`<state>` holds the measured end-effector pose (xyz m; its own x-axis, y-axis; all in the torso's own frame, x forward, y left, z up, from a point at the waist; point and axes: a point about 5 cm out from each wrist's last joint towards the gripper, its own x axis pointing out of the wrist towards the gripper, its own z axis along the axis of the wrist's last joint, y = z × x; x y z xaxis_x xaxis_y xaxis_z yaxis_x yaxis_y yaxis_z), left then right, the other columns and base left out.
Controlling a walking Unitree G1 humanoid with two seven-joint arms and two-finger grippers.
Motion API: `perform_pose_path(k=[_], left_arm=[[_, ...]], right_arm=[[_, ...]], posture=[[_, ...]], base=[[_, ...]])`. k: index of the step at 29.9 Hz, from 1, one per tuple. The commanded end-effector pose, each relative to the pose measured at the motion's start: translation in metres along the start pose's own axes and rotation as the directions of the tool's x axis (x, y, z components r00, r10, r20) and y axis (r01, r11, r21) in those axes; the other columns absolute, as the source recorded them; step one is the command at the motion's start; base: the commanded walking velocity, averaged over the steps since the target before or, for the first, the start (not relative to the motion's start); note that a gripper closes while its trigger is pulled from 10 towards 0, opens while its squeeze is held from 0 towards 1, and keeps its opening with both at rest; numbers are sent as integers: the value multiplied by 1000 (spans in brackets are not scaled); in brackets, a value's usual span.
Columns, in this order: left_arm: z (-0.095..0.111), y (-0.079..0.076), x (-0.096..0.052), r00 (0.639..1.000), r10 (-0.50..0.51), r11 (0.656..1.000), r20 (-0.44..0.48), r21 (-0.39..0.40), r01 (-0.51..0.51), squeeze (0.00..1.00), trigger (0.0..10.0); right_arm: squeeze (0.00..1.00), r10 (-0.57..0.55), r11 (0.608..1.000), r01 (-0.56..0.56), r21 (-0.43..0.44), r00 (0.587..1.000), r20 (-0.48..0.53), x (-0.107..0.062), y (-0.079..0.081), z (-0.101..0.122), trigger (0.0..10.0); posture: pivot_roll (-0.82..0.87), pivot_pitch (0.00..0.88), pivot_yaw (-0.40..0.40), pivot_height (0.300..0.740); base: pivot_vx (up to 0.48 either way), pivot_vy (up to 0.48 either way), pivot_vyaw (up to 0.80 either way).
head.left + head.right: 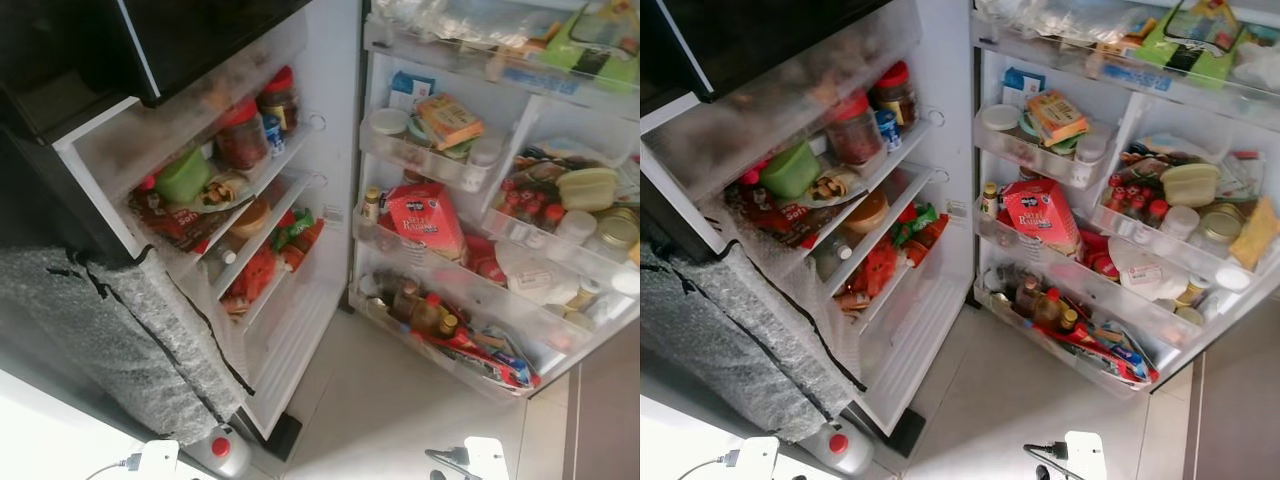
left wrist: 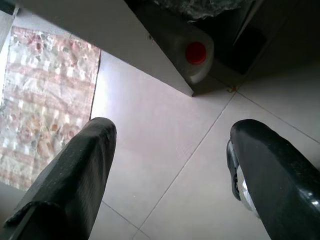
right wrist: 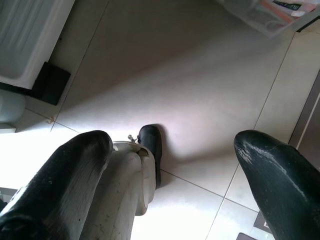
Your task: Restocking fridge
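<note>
Before the robot, the fridge (image 1: 330, 150) stands open, its door shelves (image 1: 250, 215) and inner racks crowded with jars and packets. Both arms hang low over the tiled floor (image 2: 165, 150), left end effector (image 2: 167, 170) and right end effector (image 3: 172, 175) spread wide, empty. Restocking seems unstarted; next comes fetching an item.

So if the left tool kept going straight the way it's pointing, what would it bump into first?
Most likely the bare floor tiles. The left tool hangs open and points down at them; the white jug with the red cap sits farther off.
</note>
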<state>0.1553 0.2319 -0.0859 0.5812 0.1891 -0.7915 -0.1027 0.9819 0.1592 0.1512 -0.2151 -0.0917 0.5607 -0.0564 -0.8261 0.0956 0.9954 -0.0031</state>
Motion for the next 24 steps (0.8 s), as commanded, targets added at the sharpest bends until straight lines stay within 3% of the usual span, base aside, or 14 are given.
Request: perform_pose_path(k=[1,22,24], left_arm=[[-16,11,-5,999,15,1000,-52,5,-15,0,10000],[-14,1,-3,999,-4,1000,-54,19,5,0,10000],[-15,4,-4,998,-5,1000,-56,19,6,0,10000]], right_arm=[[0,0,1000,0,8,1000,-20,-1,0,-6,10000],[0,-32,999,33,35,999,-16,-1,-1,-7,10000],[0,-31,999,31,34,999,-18,-2,-1,-7,10000]], posture=[[-77,58,91,740],[-88,46,95,740],[-93,51,95,740]], base=[[0,0,0],[0,0,0],[-403,0,0]])
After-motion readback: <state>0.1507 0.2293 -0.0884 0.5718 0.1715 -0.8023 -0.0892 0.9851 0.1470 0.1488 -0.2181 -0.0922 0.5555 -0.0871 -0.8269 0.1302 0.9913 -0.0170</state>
